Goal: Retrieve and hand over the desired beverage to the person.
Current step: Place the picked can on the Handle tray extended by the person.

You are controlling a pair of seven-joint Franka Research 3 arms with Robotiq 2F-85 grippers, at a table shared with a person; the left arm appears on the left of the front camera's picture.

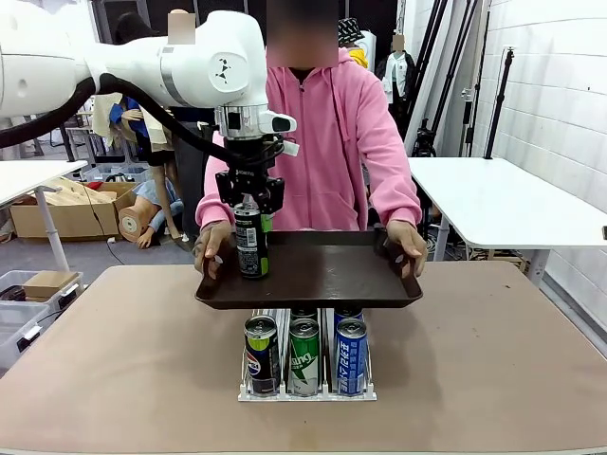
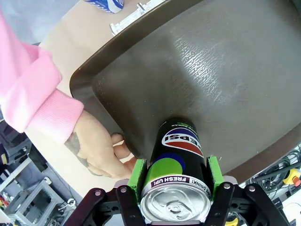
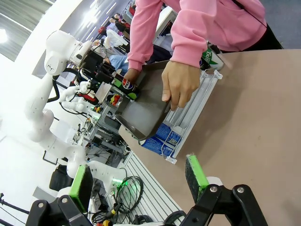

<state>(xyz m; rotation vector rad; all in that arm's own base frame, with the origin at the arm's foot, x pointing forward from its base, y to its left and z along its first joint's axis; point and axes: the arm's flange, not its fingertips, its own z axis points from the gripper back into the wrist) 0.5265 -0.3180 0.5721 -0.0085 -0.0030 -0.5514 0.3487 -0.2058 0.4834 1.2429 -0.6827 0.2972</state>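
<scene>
Pepsi can [image 1: 251,245] upright on tray [image 1: 322,270], left fingers [image 2: 138,173] clamped on it from above; right fingers [image 3: 195,172] apart

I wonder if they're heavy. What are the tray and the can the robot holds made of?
The tray is probably plastic: dark brown, with a pebbly matte surface that catches a soft sheen. The can is most likely thin aluminium: its top is bare shiny silver with a pull tab, and its side carries glossy black print.
</scene>
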